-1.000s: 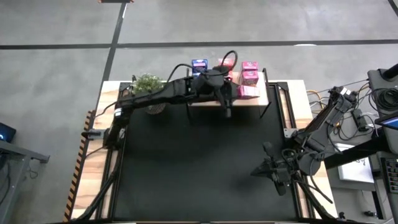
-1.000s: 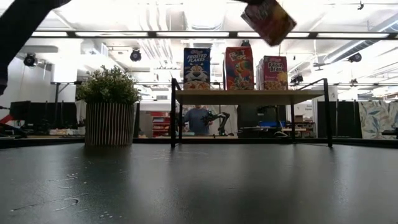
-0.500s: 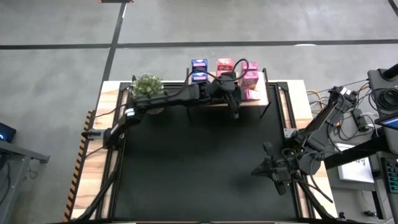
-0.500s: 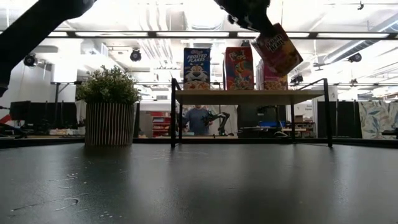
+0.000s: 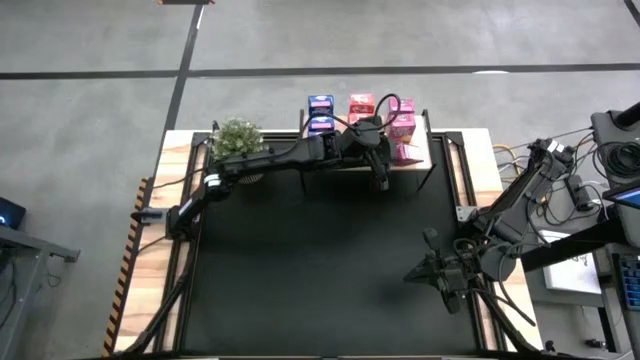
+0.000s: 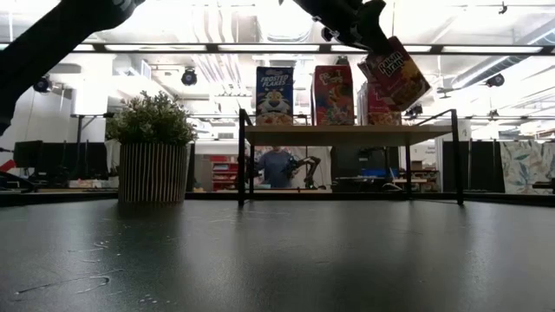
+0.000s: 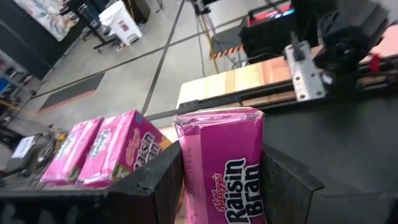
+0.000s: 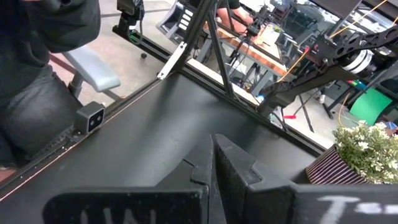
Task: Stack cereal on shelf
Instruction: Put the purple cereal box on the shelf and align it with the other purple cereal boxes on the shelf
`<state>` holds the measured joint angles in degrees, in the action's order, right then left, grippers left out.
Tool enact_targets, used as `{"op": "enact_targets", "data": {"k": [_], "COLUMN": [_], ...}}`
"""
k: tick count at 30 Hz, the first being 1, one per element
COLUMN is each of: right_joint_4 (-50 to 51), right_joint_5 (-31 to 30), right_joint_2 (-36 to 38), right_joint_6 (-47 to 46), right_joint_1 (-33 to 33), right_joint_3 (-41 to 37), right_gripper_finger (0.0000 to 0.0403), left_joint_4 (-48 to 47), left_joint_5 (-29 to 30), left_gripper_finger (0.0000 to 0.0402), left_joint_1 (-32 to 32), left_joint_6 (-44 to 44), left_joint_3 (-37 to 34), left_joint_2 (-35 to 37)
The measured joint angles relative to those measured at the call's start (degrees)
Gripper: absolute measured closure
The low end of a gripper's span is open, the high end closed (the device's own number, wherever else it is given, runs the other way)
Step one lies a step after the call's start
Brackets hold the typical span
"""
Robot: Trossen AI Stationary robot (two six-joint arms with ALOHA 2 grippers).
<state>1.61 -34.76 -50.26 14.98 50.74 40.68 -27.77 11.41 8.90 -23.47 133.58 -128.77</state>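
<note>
My left gripper (image 5: pixel 378 148) reaches over the right part of the wood-topped shelf (image 6: pixel 347 135) at the table's far edge, shut on a pink Raisin Bran cereal box (image 6: pixel 396 74). This box hangs tilted above the shelf, in front of a standing Raisin Bran box (image 6: pixel 378 111). A blue Frosted Flakes box (image 6: pixel 274 95) and a red box (image 6: pixel 333 95) stand upright on the board. In the left wrist view two more pink boxes (image 7: pixel 102 152) lie beyond the held one (image 7: pixel 221 158). My right gripper (image 5: pixel 441 272) waits shut near the table's right near corner. My left gripper pinches the Raisin Bran box between its two fingers (image 7: pixel 155 183), one on each broad face (image 7: pixel 186 168). The fingers come slanting down from the table's left. The box is lifted clear, tilted, its free end (image 6: pixel 412 87) pointing down toward the shelf's right end.
A potted plant (image 6: pixel 153 147) stands on the table left of the shelf. The shelf's black posts (image 6: pixel 457 156) rise at its corners. The black tabletop (image 5: pixel 320 260) spreads in front of the shelf. A person (image 6: pixel 276 166) shows in the room behind.
My left gripper has carried the Raisin Bran box toward the table's right and down toward the shelf's right end. The box, first high above the shelf, now hangs lower in front of the standing Raisin Bran box, still tilted.
</note>
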Motion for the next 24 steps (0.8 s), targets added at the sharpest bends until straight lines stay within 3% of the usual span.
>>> {"op": "enact_targets", "data": {"k": [11, 24], "right_joint_4": [0.00, 0.00], "right_joint_5": [-0.23, -1.84], "right_joint_2": [0.00, 0.00], "right_joint_6": [-0.42, -0.48], "right_joint_1": [0.00, -0.02], "right_joint_3": [-0.01, 0.00], "right_gripper_finger": [0.0394, 0.0394], "left_joint_4": [2.11, 5.11], "left_joint_5": [-0.48, -1.63], "left_gripper_finger": [0.0229, 0.0192], "left_joint_1": [0.49, 1.81], "left_joint_6": [0.20, 1.06], "left_joint_3": [0.00, -0.87], "left_joint_2": [0.00, 0.00]}}
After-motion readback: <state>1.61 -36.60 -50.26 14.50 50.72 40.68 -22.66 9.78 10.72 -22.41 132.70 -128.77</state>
